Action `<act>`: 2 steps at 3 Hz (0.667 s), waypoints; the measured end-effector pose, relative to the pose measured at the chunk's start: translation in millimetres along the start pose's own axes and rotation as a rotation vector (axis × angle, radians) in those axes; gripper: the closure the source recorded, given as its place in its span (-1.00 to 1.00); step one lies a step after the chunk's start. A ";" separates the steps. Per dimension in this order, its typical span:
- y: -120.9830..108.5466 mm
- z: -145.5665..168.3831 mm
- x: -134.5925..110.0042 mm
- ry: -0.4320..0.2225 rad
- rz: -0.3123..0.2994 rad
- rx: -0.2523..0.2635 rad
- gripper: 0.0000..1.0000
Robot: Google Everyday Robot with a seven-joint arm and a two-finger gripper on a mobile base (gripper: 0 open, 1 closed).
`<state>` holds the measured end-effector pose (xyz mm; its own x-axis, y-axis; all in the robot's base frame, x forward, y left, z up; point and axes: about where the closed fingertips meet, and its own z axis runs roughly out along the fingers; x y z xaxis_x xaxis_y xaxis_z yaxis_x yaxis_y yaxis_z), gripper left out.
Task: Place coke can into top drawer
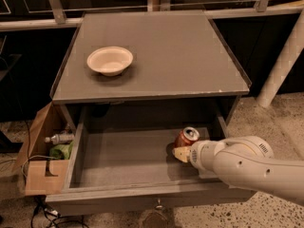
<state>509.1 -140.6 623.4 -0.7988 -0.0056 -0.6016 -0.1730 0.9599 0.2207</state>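
The coke can [187, 136], red with a silver top, sits tilted inside the open top drawer [123, 159], at its right side near the right wall. My gripper [182, 154] is in the drawer right against the can's lower front side, at the end of the white arm [242, 167] that reaches in from the right over the drawer's front edge. The can's lower part is hidden behind the gripper. The drawer is pulled out fully, with a small knob [156, 204] on its front.
A white bowl [109, 60] stands on the grey cabinet top [166, 46] at the left. A cardboard box [40, 175] with a bottle [59, 138] and a green item stands on the floor left of the drawer. A white post [285, 56] rises at the right.
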 end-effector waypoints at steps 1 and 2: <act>-1.1 -6.4 4.5 0.009 -0.001 0.012 1.00; -1.1 -6.7 4.6 0.009 -0.001 0.013 0.64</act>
<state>501.7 -143.6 625.5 -0.8036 -0.0091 -0.5950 -0.1665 0.9634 0.2101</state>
